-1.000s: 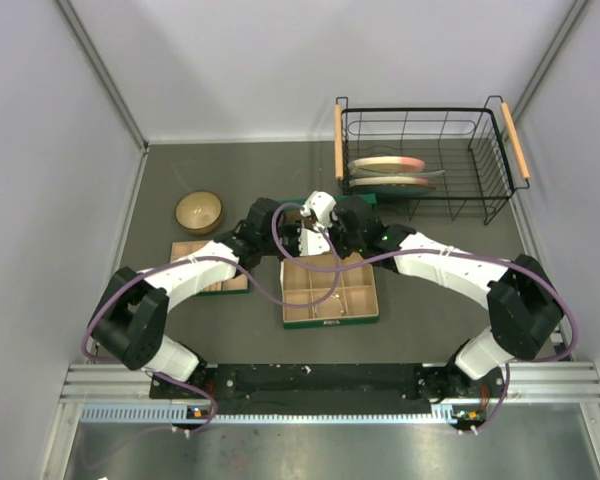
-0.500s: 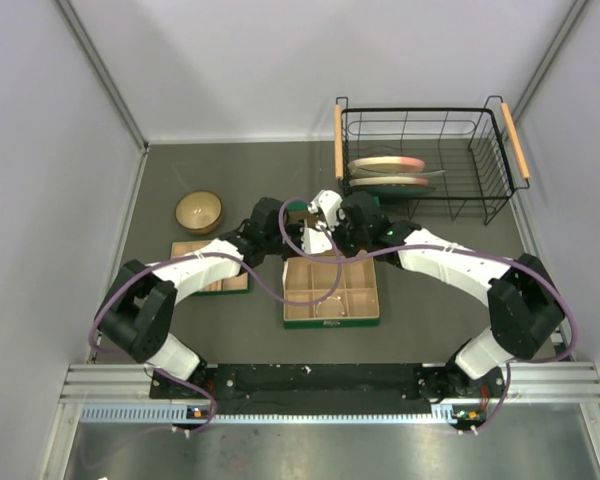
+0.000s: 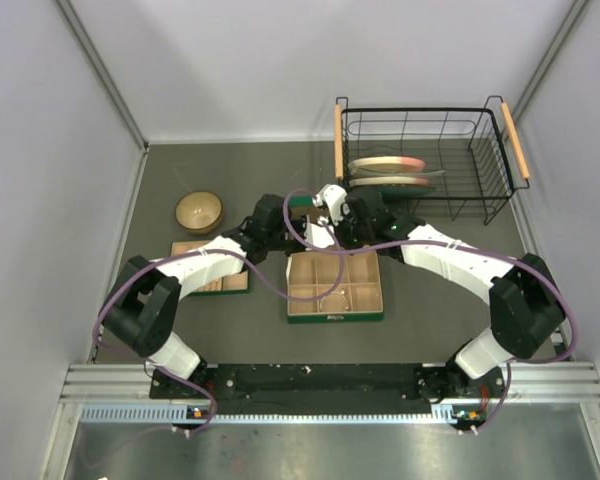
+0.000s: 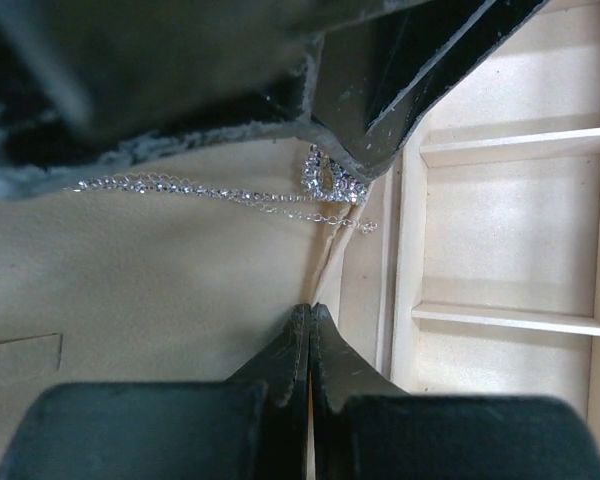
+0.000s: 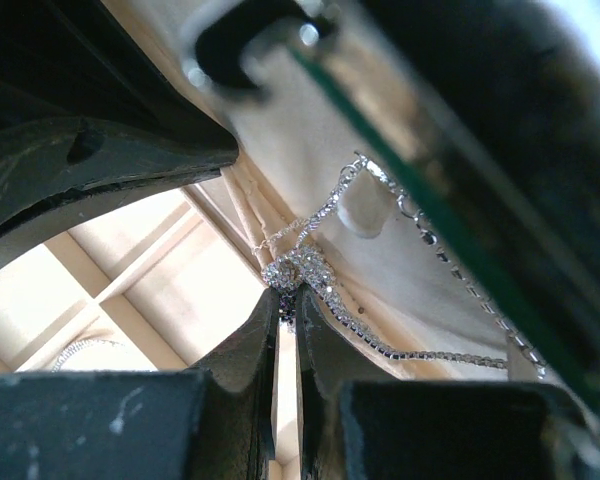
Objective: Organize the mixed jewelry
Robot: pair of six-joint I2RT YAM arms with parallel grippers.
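A sparkling silver chain [image 5: 410,345] of the mixed jewelry runs across the beige lining of the green box's raised lid [image 5: 450,230]. Its bunched end [image 4: 330,177] is pinched in my right gripper [image 5: 290,298], which is shut on it just above the compartments. My left gripper [image 4: 310,309] is shut with its tips at the seam between lid and tray, and a thin fold of the lining is pinched between them. Both grippers meet over the back edge of the green box [image 3: 335,316] in the top view. Another silver piece [image 5: 80,350] lies in a compartment.
A second beige tray [image 3: 212,282] lies left of the box, with a round wooden bowl [image 3: 198,211] behind it. A black wire rack [image 3: 425,160] holding plates stands at the back right. Purple cables loop over the box.
Both grippers have moved a little toward the back right, still shut. The green box has shifted slightly to the right with them.
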